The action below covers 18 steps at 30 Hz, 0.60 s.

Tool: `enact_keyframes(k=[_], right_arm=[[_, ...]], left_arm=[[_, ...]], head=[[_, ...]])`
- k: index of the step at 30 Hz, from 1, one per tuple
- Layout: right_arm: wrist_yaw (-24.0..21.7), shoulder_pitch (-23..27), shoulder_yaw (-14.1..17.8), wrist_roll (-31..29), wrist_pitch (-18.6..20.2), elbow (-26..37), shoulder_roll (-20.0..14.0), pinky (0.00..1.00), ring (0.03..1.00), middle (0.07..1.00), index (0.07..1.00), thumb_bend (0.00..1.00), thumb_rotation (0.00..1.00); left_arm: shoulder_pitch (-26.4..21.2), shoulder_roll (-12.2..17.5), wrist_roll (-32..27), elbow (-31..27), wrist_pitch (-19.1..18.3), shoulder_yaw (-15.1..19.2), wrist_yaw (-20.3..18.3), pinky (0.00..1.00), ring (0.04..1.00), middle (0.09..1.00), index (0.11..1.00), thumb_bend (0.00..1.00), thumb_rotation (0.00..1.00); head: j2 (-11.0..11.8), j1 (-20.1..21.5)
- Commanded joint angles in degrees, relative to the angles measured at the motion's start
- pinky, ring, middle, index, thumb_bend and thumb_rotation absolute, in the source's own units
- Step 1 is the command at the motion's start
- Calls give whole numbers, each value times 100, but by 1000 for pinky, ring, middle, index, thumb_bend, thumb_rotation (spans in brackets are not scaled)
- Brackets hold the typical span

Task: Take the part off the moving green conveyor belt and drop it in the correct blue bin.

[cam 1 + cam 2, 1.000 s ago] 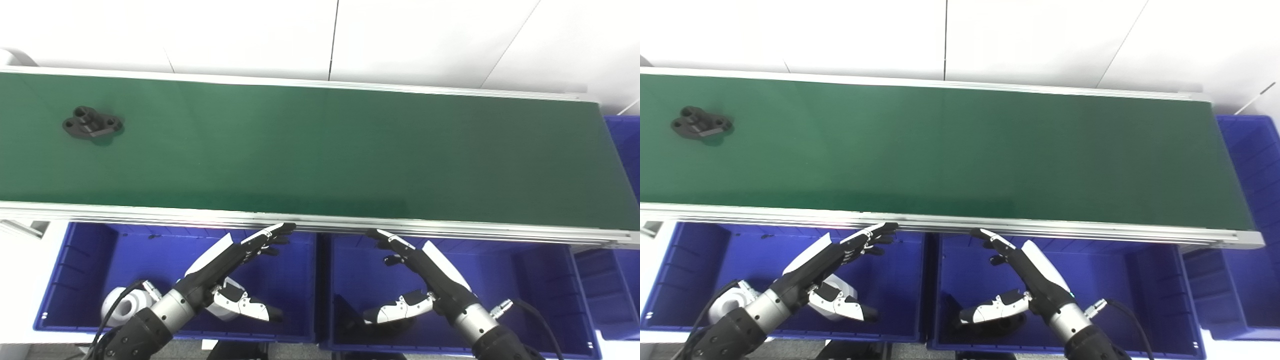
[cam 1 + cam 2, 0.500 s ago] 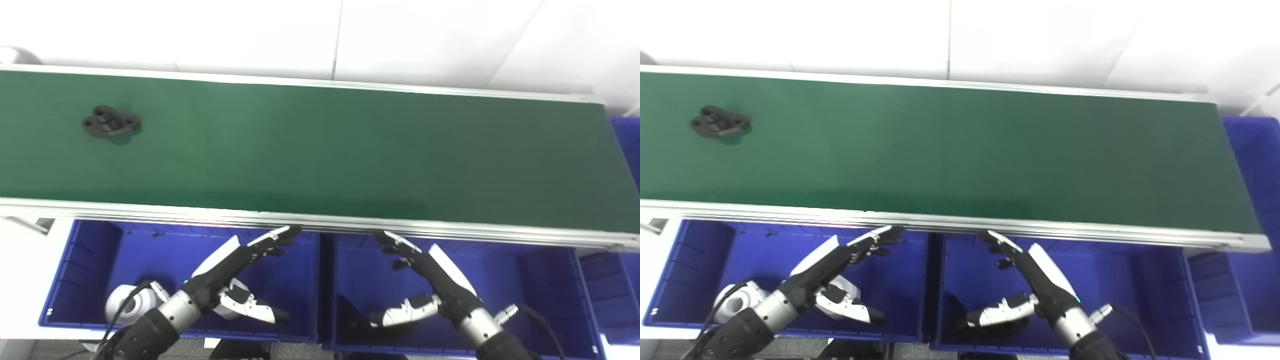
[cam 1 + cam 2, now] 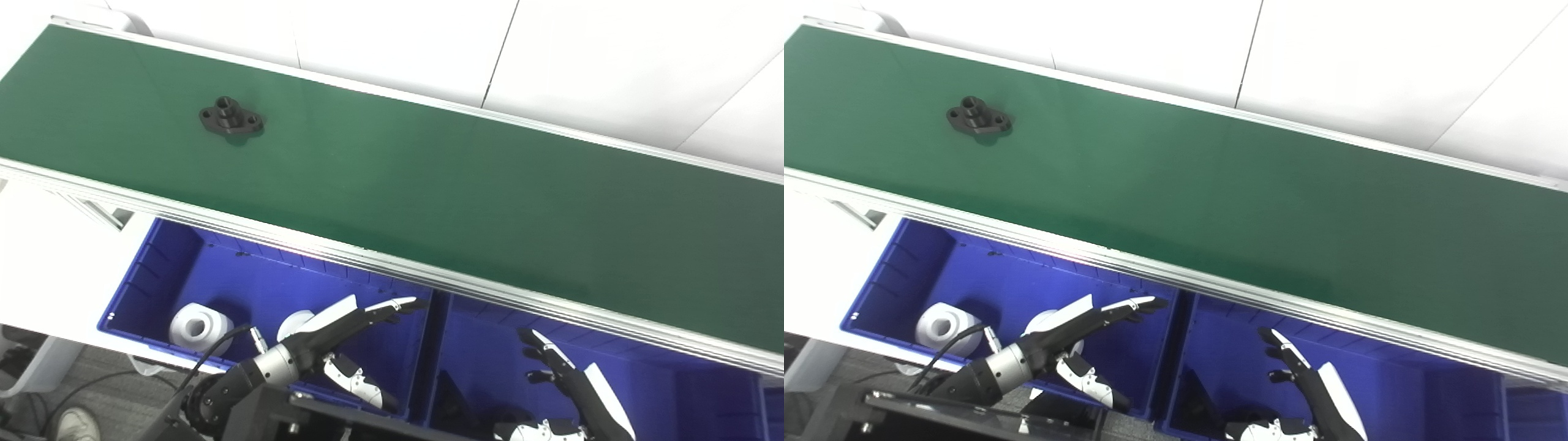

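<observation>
part: the black flanged part (image 3: pixel 231 117) lies flat on the green conveyor belt (image 3: pixel 429 184), a short boss standing up from its middle and a bolt-hole ear at either end

long axis: ear to ear it runs roughly along the belt, so you would close across its narrow waist, from the near side and the far side of the belt

left hand: your left hand (image 3: pixel 343 320) hovers over the left blue bin (image 3: pixel 153 257), fingers straight and spread, thumb dropped below the palm, holding nothing

right hand: your right hand (image 3: pixel 566 383) is low over the right blue bin (image 3: pixel 674 380), fingers splayed apart, also empty (its lower part is cut off by the picture's bottom edge)

which way from the hand: the part lies well ahead of your left hand and off to its outer, left side, past the belt's near aluminium rail (image 3: pixel 367 260); from your right hand it is further still, across the left hand's whole zone

nearer hand: the left, clearly, so I judge this pick is yours to make on that side

bins: two white cylinder-like parts (image 3: pixel 196 326) sit in the left bin beside your left wrist; a dark shape shows in the right bin, too unclear to name, so I cannot tell you from here which bin suits the black part

next move calls for: lifting the left hand clear of the rail before reaching out and leftward to the part
</observation>
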State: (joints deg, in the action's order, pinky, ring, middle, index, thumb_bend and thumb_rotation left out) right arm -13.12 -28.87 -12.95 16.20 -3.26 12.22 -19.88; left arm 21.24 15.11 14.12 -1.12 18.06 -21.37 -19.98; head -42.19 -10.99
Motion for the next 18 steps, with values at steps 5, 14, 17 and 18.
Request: enact_keyframes(k=[5, 14, 17, 18], right_arm=[[273, -57, 80, 7, -739, -70, -20, 687, 832, 877, 904, 1000, 341], [729, -22, 167, 67, -1676, -537, 117, 680, 787, 820, 874, 989, 337], [865, -9, 204, 152, -1846, -660, 168, 661, 762, 796, 860, 994, 330], [916, -2, 218, 177, -1920, -708, 180, 656, 757, 792, 857, 995, 330]], left_arm=[[-29, -16, -44, 160, 447, -40, 146, 883, 929, 950, 924, 889, 304], [-68, -77, -16, 431, 598, -47, 252, 870, 921, 942, 915, 902, 300], [-100, -100, -17, 554, 723, -52, 285, 858, 911, 934, 908, 906, 299], [-109, -110, 7, 567, 713, -55, 289, 856, 910, 933, 907, 908, 304]], head=[[154, 89], [552, 236], [595, 232], [690, 203]])
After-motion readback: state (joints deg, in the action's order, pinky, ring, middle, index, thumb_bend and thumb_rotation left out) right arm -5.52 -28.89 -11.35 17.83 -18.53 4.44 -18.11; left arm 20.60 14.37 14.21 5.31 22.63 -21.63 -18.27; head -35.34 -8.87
